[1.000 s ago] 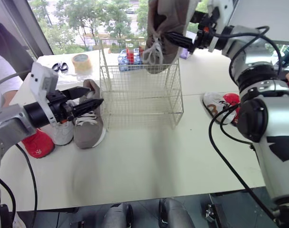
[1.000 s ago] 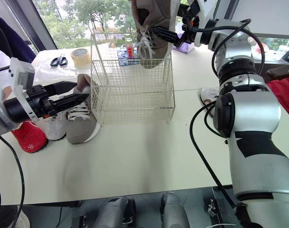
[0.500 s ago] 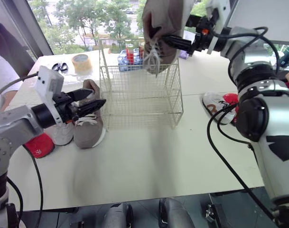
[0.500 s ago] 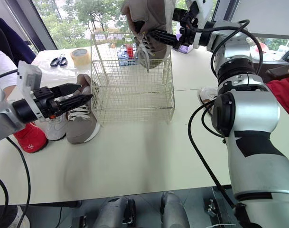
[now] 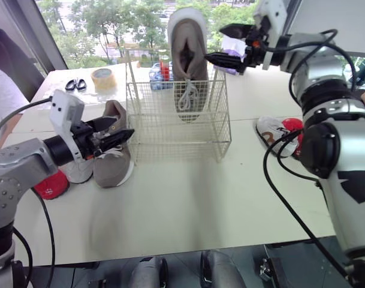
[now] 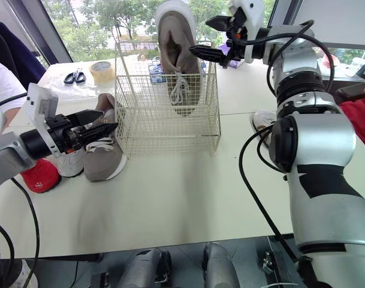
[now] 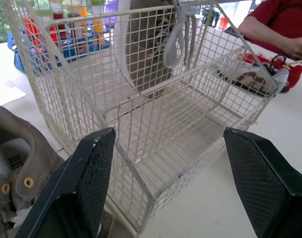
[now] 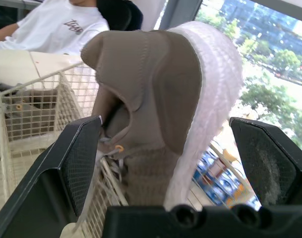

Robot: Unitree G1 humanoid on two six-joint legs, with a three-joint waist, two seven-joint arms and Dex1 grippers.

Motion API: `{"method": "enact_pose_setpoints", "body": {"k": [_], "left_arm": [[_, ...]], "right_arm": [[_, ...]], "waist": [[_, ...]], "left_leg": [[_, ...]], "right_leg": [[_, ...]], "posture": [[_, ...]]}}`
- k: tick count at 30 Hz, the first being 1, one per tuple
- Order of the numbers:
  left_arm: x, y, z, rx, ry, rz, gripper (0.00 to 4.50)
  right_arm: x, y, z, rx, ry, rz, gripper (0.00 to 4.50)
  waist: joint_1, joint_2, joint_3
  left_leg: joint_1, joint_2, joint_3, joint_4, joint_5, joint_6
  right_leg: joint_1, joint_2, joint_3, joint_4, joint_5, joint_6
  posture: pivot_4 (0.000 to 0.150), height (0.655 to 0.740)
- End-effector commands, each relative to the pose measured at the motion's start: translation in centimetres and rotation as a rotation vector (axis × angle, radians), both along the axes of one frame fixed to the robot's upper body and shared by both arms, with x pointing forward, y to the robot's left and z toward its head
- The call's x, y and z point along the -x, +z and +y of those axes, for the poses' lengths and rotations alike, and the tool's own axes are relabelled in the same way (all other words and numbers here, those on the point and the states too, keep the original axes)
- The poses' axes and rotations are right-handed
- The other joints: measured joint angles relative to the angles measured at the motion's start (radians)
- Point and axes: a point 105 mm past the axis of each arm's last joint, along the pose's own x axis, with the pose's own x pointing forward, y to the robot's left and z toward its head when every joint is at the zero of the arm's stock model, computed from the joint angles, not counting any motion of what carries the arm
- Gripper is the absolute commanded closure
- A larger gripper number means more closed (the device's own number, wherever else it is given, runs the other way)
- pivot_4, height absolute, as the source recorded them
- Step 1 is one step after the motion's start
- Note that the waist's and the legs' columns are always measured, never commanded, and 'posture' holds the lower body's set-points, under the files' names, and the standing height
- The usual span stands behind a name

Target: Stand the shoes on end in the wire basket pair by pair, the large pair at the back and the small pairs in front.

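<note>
Since a second ago, my right pincer (image 5: 215, 42) has let go of the large taupe sneaker (image 5: 188, 66), which hung from it above the wire basket (image 5: 152, 120). That sneaker now stands toe down inside, towards the back wall, with its heel above the rim and its laces dangling. The right pincer is spread wide just beside the heel and holds nothing. My left pincer (image 5: 123, 126) is also spread and empty. It hovers close over the matching taupe sneaker (image 5: 113, 159), which lies on the surface (image 5: 188, 198) just left of the basket. As I judge it, the mate comes next. I would first draw the right pincer up and clear, so it does not snag the heel or laces and tip the standing shoe. Then the left pincer should take the mate by its heel collar, lift it over the rim and lower it toe first beside its partner at the back. That keeps the front free for the small white sneaker (image 5: 80, 172), the red shoe (image 5: 50, 185) and the small pair (image 5: 278, 129) on my right.
</note>
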Motion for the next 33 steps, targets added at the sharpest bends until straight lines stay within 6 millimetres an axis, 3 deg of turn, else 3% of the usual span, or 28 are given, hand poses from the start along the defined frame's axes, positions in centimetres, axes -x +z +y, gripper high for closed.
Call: {"method": "enact_pose_setpoints", "body": {"k": [1,4,7,10,14,18,24,29,33], "left_arm": [[0.2,2.6,1.2,0.033,0.037,-0.075,0.94],[-1.3,3.6,3.7,0.024,0.183,-0.084,0.94],[-3.8,4.7,7.1,0.001,0.396,-0.046,0.94],[-5.5,3.8,8.4,0.019,0.435,0.172,0.94],[-8.4,2.6,9.0,-0.104,0.443,0.328,0.94],[-11.6,2.5,8.5,-0.169,0.446,0.364,0.94],[-14.0,1.5,6.9,-0.237,0.427,0.407,0.94],[-15.1,-0.4,6.1,-0.304,0.449,0.408,0.94],[-15.5,-3.4,4.7,-0.333,0.408,0.452,0.94]], "right_arm": [[1.1,2.0,-2.5,-0.055,-0.003,-0.057,0.05],[1.6,2.6,-3.9,-0.074,-0.018,-0.072,0.05],[3.3,2.6,-3.7,-0.042,0.126,-0.004,0.05],[5.6,0.7,-2.5,0.092,0.311,0.115,0.05],[12.3,-4.0,1.2,0.238,0.579,0.302,0.05],[17.0,-7.1,3.7,0.231,0.676,0.4,0.05],[20.0,-11.8,4.5,0.332,0.584,0.466,0.05],[21.7,-12.9,4.5,0.369,0.545,0.474,0.05],[21.2,-12.3,4.6,0.312,0.492,0.46,0.05]], "waist": [[0.0,0.0,0.0],[-0.003,0.0,0.0],[-0.007,0.0,0.0],[-0.005,0.0,0.0],[0.006,-0.003,-0.002],[0.015,-0.004,-0.002],[0.027,-0.007,-0.003],[0.026,-0.009,-0.001],[0.028,-0.01,-0.001]], "left_leg": [[0.0,0.0,0.0,0.0,0.0,0.0],[0.0,0.0,0.0,0.0,0.0,0.0],[0.001,0.0,0.0,0.0,0.0,0.0],[0.003,0.0,0.001,0.0,0.0,0.0],[0.003,0.0,-0.001,-0.001,0.0,0.0],[0.001,-0.004,0.0,0.002,0.001,-0.001],[-0.001,-0.004,0.0,0.003,-0.001,0.002],[-0.006,-0.001,0.0,0.011,-0.003,0.006],[-0.006,0.0,-0.003,0.015,-0.008,0.014]], "right_leg": [[0.0,0.0,0.0,0.0,0.0,0.0],[0.0,0.0,0.0,0.0,0.0,0.0],[0.0,0.001,0.0,0.001,0.0,0.0],[0.001,0.002,0.0,0.002,0.0,0.0],[0.004,0.001,0.0,0.002,-0.001,0.001],[0.003,0.002,0.0,0.003,-0.001,0.002],[0.002,0.001,0.0,0.001,-0.001,0.002],[-0.001,0.001,0.001,0.002,-0.001,0.002],[0.0,0.001,0.001,0.002,-0.001,0.002]], "posture": [[0.15,0.74],[0.15,0.74],[0.15,0.74],[0.15,0.74],[0.15,0.74],[0.15,0.74],[0.15,0.74],[0.15,0.74],[0.15,0.74]]}}
